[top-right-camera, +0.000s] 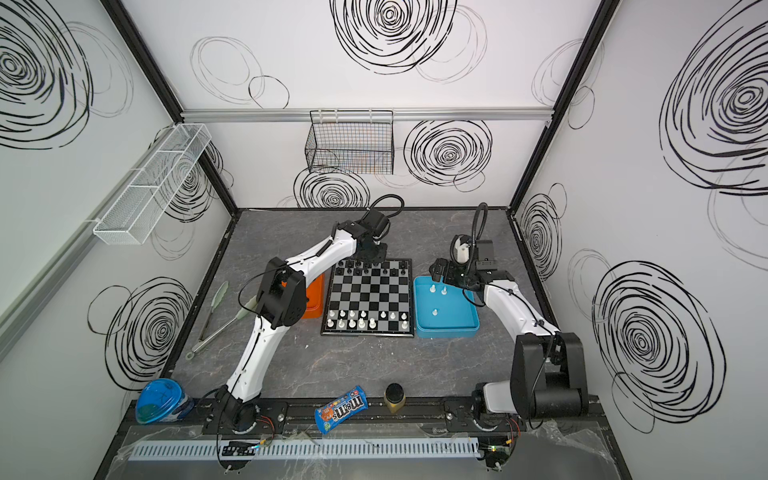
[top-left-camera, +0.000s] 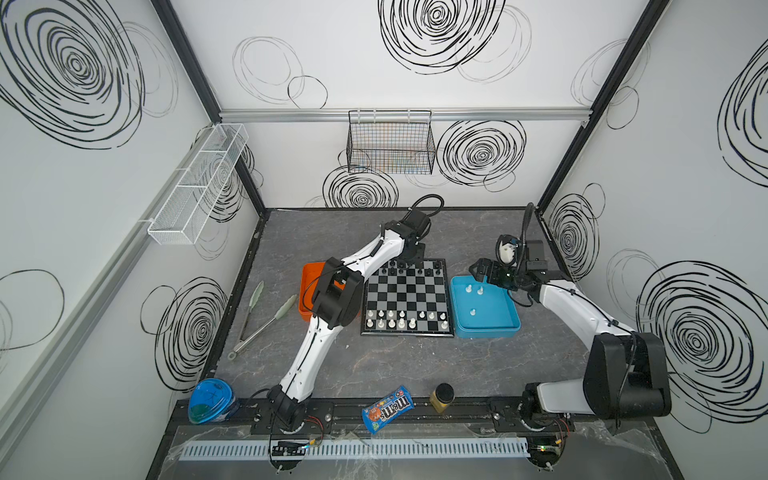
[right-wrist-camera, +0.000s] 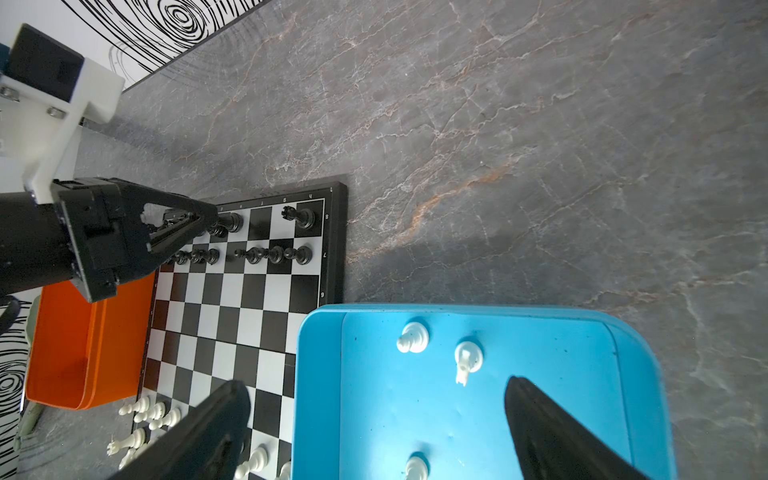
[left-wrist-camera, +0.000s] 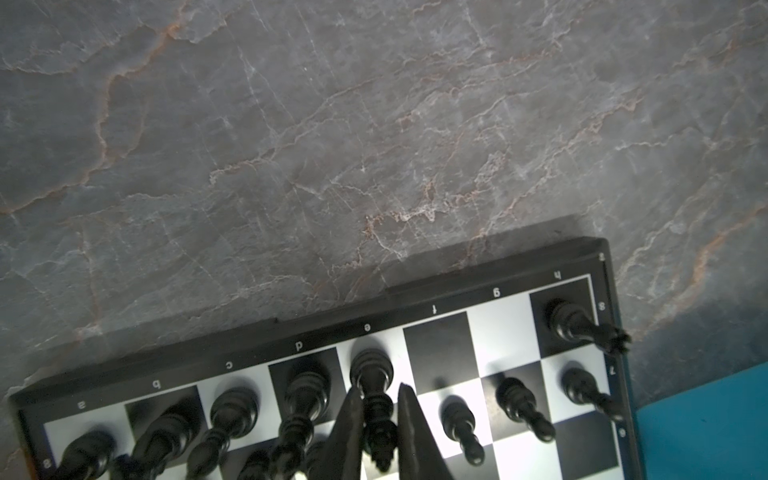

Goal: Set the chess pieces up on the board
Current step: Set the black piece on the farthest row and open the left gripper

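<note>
The board (top-left-camera: pixel 405 291) lies in the middle of the table (top-left-camera: pixel 374 365), with black chessmen (top-left-camera: pixel 428 272) along its 12 o'clock edge and white chessmen (top-left-camera: pixel 402 322) along 6 o'clock. On the e-file back square a black piece (left-wrist-camera: pixel 371 370) stands with the left pincer (left-wrist-camera: pixel 380 388) nipped narrow around its top. At the board's 3 o'clock the right pincer (right-wrist-camera: pixel 374 384) gapes wide over the blue tray (right-wrist-camera: pixel 320 332), where three white pieces (right-wrist-camera: pixel 413 337) sit.

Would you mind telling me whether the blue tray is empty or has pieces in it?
Not empty: the blue tray holds three white chess pieces, two near its far end and one nearer the middle, seen in both top views.
</note>
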### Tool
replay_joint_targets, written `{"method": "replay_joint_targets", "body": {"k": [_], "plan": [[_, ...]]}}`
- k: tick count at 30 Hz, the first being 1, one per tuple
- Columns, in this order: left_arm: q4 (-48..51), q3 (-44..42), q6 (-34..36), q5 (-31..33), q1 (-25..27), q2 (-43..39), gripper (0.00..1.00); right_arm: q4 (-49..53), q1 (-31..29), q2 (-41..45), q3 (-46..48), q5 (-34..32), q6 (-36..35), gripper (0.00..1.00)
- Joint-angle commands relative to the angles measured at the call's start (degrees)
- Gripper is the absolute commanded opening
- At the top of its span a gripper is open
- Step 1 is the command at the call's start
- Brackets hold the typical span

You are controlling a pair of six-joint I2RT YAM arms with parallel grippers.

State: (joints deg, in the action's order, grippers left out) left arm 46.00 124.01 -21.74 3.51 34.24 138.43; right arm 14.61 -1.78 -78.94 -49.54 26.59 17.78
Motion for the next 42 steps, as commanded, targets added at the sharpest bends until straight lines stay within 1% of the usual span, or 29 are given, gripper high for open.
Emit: {"method": "replay_joint_targets", "body": {"k": [1, 15, 19, 28, 42], "plan": [[2.68, -1.13, -0.82, -0.41, 0.73, -1.67, 0.18, -1.63, 0.29, 0.93, 0.69, 0.08, -0.49, 1.00], [1.73, -1.40, -0.67, -0.15, 0.85, -1.42, 0.18, -1.66, 0.29, 1.06, 0.98, 0.14, -0.55, 1.00], [1.70, -1.40, -0.67, -0.12, 0.83, -1.39, 0.20, -1.68, 0.24, 1.01, 1.02, 0.02, -0.52, 1.00], [1.72, -1.40, -0.68, -0.07, 0.83, -1.50, 0.28, -1.62, 0.29, 0.98, 1.00, 0.09, -0.53, 1.00], [1.73, -0.86, -0.82, 0.46, 0.74, -2.99, 0.33, -1.60, 0.29, 1.06, 0.78, 0.09, -0.49, 1.00]]}}
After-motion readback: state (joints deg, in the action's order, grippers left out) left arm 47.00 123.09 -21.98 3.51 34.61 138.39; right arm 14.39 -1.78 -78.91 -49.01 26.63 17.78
